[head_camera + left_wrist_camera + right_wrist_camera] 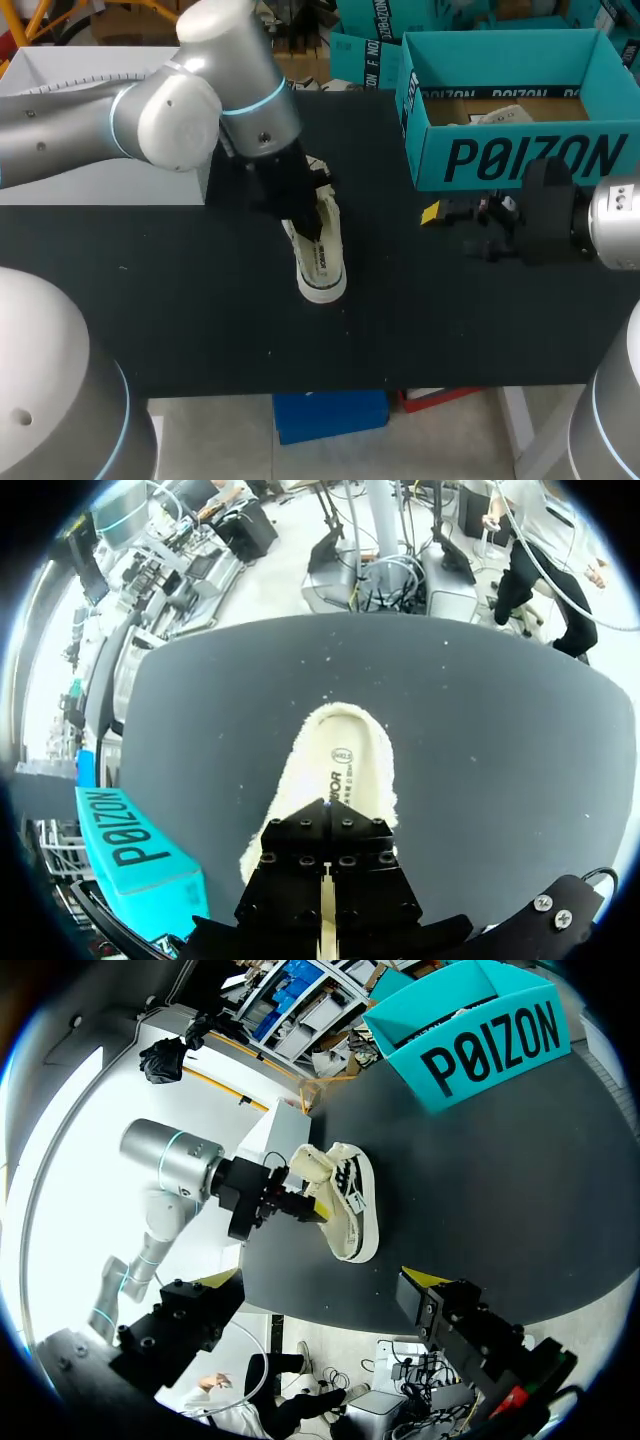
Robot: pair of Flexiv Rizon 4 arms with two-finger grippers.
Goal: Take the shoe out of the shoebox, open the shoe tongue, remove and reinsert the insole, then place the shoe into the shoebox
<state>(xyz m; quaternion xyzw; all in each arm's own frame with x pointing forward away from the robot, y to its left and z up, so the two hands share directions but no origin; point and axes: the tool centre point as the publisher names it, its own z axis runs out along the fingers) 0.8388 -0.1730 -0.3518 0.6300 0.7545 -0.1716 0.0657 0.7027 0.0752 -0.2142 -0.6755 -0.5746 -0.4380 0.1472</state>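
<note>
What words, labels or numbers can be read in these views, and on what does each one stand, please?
"POIZON": large black letters on the front wall of the teal cardboard shoebox.
Small round mark and dark word on the cream insole: too small and partly hidden, unreadable.
Small dark print on the white shoe: blurred, unreadable.

This is a robotics lab bench. Two silver, blue-ringed arms, the left arm (170, 115) and right arm (618, 225), hang over a black-topped table (200, 330). A shoe (322, 268) lies under the left gripper (302, 228), and a teal shoebox (520, 155) stands just beyond the right gripper (455, 230).
</note>
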